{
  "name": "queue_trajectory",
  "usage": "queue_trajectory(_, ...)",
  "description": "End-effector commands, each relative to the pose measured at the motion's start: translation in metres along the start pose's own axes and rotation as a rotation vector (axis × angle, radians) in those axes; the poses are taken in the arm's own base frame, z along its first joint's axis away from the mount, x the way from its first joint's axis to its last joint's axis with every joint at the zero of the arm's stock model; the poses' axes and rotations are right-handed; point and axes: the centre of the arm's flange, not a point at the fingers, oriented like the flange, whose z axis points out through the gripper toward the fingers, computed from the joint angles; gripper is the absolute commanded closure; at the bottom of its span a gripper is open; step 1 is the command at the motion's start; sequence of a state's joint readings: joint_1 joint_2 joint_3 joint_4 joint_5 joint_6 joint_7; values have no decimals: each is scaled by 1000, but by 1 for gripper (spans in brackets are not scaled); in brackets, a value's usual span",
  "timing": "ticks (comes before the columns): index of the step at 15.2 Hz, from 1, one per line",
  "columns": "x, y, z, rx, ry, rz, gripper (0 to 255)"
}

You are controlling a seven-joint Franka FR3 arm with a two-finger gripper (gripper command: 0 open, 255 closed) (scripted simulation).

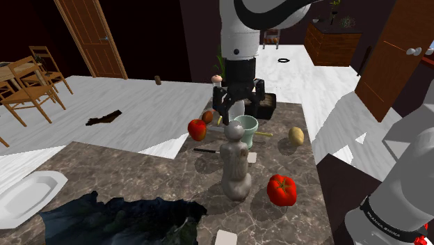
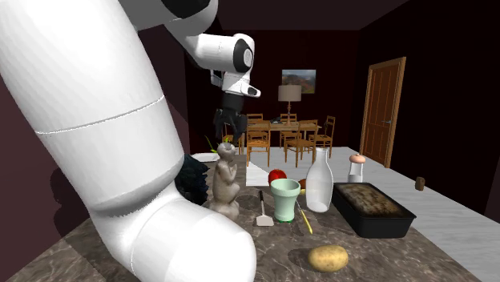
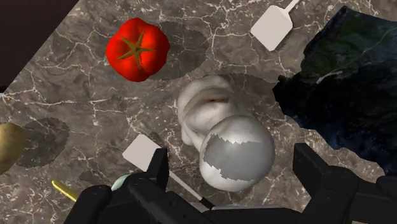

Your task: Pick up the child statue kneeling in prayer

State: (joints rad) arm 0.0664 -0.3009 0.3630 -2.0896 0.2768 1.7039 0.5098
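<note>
The child statue (image 1: 236, 167) stood upright on the marble counter (image 1: 139, 174), near a pale green cup (image 1: 245, 129) and a red tomato (image 1: 282, 189); the gripper (image 3: 235, 168) hung directly above its head, fingers spread apart and touching nothing. Risks noted: the rounded head offers little purchase, so a shallow closure might slip off; an off-centre descent could strike the head and topple the tall figure toward the cup.
</note>
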Motion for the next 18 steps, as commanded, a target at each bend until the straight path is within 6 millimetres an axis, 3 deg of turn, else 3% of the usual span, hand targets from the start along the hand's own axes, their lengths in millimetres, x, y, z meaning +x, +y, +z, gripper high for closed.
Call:
queue_trajectory(1,4,-13,2,7,-2,16,0)
queue_trajectory(8,11,-10,41,7,-2,16,0)
queue_trajectory(10,11,-10,41,7,-2,16,0)
queue_trajectory(11,10,-9,41,7,-2,16,255)
queue_trajectory(18,10,-10,41,7,-2,16,255)
